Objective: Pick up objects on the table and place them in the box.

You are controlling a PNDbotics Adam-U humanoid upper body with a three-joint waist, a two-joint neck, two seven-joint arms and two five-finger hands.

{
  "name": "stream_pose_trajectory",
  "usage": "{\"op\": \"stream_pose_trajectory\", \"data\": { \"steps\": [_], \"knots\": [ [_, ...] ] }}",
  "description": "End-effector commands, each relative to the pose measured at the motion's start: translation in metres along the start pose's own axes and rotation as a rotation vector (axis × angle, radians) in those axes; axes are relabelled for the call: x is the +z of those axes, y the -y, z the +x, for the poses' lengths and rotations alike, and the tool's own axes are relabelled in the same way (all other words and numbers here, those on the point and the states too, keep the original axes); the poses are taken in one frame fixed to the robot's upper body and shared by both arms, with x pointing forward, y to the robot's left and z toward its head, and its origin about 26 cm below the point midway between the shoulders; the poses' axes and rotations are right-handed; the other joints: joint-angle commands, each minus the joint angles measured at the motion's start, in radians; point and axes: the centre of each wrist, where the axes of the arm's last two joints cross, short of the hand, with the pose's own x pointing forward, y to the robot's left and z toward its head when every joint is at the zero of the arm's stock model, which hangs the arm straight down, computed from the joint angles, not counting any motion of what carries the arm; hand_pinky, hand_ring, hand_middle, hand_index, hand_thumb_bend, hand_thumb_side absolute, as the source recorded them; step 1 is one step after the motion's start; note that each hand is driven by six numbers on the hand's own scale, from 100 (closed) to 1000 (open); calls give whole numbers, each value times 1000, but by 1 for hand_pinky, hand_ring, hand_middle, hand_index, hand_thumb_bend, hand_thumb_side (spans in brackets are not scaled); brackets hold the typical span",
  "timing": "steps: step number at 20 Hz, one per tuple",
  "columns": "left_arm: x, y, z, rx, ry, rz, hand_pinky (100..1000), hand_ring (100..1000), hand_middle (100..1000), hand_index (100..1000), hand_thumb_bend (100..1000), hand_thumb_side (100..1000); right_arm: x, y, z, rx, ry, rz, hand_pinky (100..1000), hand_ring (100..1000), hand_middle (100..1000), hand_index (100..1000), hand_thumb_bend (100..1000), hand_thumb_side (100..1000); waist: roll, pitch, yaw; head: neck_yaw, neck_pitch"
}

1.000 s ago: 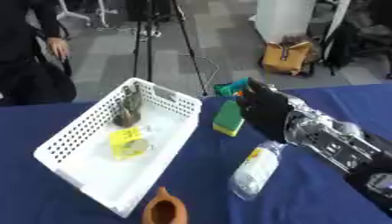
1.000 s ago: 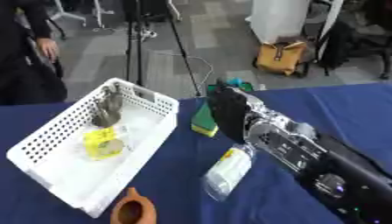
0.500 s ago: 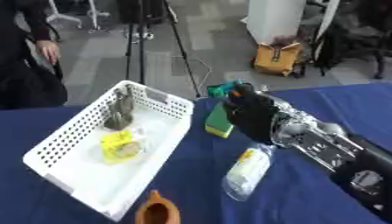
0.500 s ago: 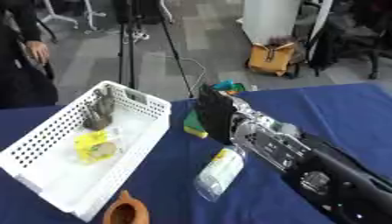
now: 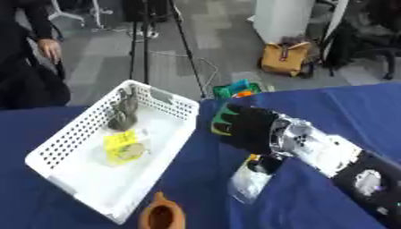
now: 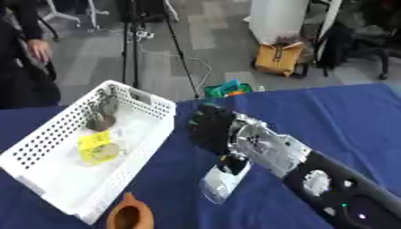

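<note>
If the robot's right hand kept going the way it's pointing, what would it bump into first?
Probably the white basket: the right hand points left toward its near wall. Depth is hard to judge, so it might pass above the rim.

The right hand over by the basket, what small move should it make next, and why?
Probably carry on down toward the green sponge. The right hand seems open just above the green sponge beside the basket's near wall, not yet holding it, so a short move down would bring it to the sponge before closing.
</note>
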Motion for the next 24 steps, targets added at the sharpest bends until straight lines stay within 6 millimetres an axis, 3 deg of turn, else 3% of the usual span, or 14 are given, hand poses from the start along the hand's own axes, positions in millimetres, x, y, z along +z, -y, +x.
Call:
{"op": "stream_pose_trajectory", "data": {
  "steps": [1,12,13,19,24],
  "knots": [
    [-6,-1,3,2,22,9,747,770,846,792,100,1000,9,4,-7,105,179,174,1000,1000,1000,1000,369,610,-1,-23,1,0,4],
    [-6,0,4,6,20,8,746,769,845,791,100,1000,5,-4,-2,127,190,221,1000,1000,1000,1000,392,521,-1,-25,8,-18,-6],
    [-6,0,4,5,20,7,746,769,844,791,100,1000,7,-2,-4,147,178,228,1000,1000,1000,1000,408,442,-2,-26,7,-18,-5],
    [-6,0,4,5,23,4,745,768,844,790,100,1000,13,1,-8,279,125,295,1000,1000,1000,1000,425,333,-4,-28,5,-22,-12],
    [-6,0,4,5,23,3,746,768,843,790,100,1000,12,-4,-9,322,110,343,1000,1000,1000,1000,431,340,-5,-27,4,-24,-16]
  ]
}}
